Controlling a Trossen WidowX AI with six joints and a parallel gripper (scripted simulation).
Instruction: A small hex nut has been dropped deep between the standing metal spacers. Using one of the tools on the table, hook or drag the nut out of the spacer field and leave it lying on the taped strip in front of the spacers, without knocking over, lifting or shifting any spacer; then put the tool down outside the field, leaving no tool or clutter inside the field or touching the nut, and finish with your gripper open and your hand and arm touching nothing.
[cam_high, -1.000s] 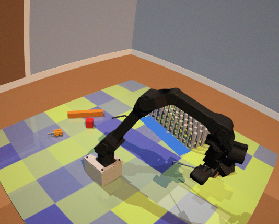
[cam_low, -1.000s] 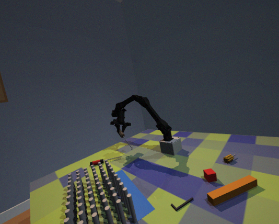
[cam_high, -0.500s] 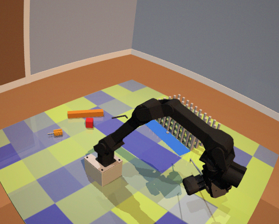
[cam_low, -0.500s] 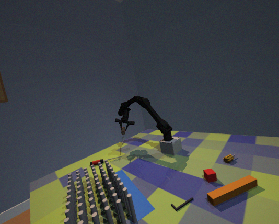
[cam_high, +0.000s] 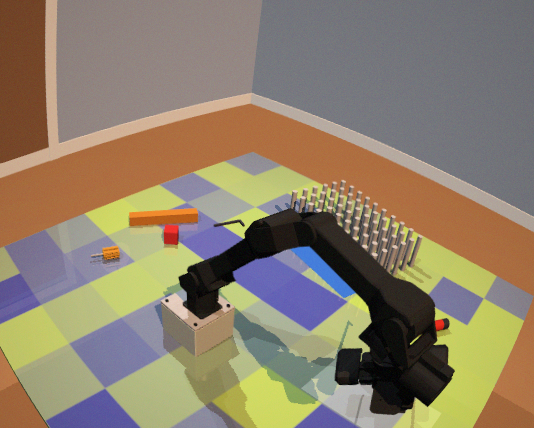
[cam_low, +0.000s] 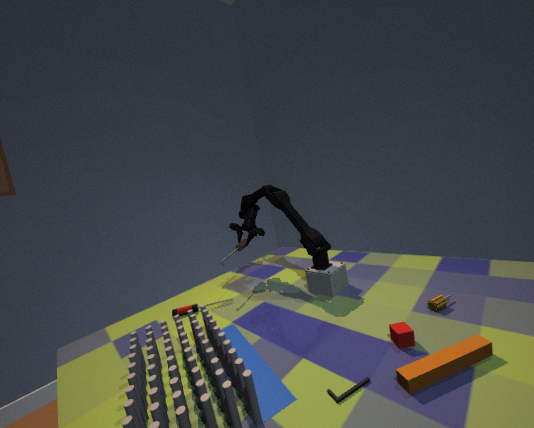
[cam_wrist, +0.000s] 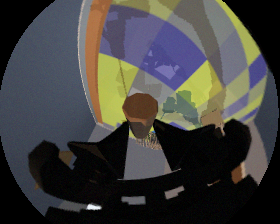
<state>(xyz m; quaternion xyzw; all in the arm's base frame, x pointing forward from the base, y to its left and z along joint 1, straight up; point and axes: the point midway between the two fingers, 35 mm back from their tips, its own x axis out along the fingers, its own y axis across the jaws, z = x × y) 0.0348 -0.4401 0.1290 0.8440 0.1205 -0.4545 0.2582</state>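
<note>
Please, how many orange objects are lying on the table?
2. The bar lies beside the red cube; the ribbed piece lies left of the cube in the top view. Another could be hidden behind the arm.

No text, label, brand, number or sign can be read on anything in the top, exterior or wrist view.

My brown-handled tool (cam_low: 242, 245) (cam_wrist: 140, 111) hangs tilted in the air, its thin shaft towards eight o'clock outside; upright grey spacers (cam_high: 354, 225) (cam_low: 202, 382) stand in rows.
</note>
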